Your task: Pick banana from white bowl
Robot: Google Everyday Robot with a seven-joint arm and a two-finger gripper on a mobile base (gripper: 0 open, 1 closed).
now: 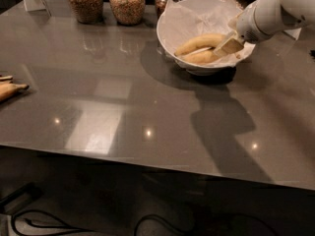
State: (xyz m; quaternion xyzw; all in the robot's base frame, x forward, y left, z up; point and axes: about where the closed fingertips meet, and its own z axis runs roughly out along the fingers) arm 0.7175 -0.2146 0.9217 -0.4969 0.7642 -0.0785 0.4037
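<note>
The jaws sat inside the white bowl (172,26) toward its three o'clock side, at the right end of the banana (199,42); I could not tell whether they were open or closed. A darker banana (201,58) lay just at six o'clock of it, and the bowl stood at one o'clock on the surface (123,107).

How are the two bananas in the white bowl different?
The paler banana is light yellow; the golden banana is darker. The paler banana lies behind and looks longer than the golden banana in front. The gripper is by the paler banana's right end. Both are curved, lying in the white bowl.
</note>
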